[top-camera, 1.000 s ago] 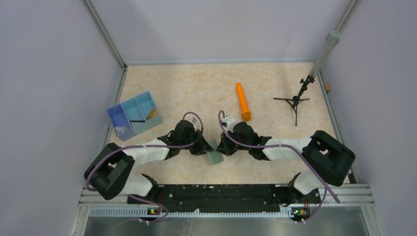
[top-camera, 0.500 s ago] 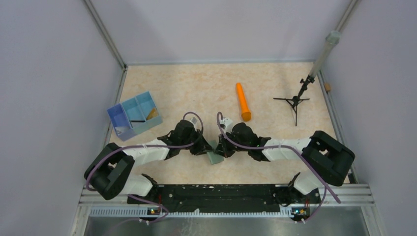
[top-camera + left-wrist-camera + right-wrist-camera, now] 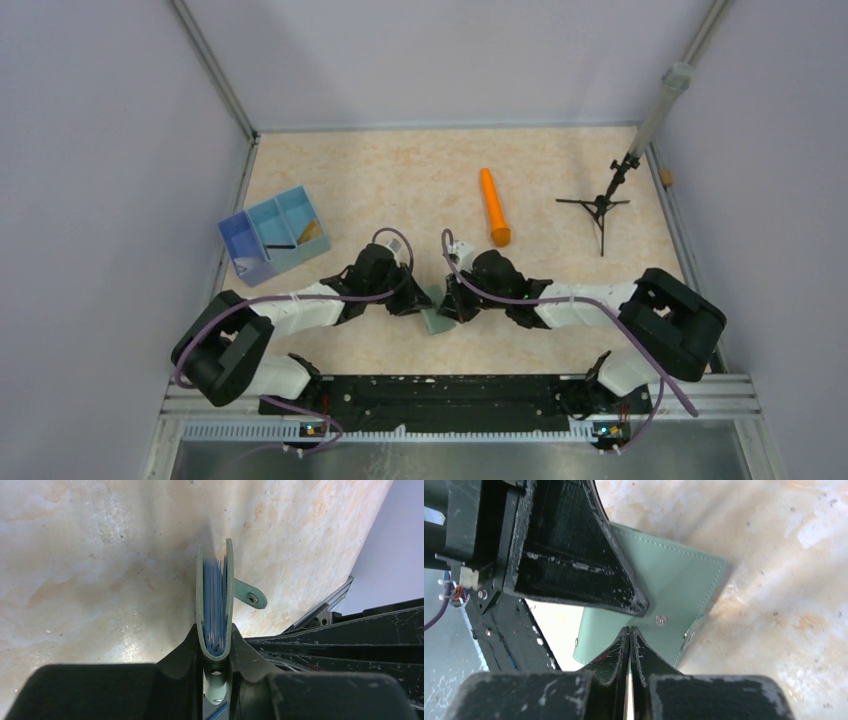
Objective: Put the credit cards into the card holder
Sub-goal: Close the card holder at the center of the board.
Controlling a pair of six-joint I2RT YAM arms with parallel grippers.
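Observation:
The card holder (image 3: 436,320) is a grey-green wallet standing on edge on the table between my two grippers. My left gripper (image 3: 418,303) is shut on its folded spine. In the left wrist view the card holder (image 3: 215,600) shows edge-on, with pale blue pockets inside and a strap with a stud to its right. My left gripper (image 3: 215,632) clamps both covers. My right gripper (image 3: 630,629) is shut, its tips against the card holder's (image 3: 674,580) green face beside a stud, with nothing visible between them. A gold-tan credit card (image 3: 312,230) lies in the blue tray.
A blue three-compartment tray (image 3: 270,262) sits at the left, with a dark item in its middle compartment. An orange cylinder (image 3: 494,208) lies behind the grippers. A black tripod stand (image 3: 598,206) with a slanted rod stands at the right, close to the wall.
My right gripper has edged slightly to the front. The left gripper and the card holder have stayed where they were.

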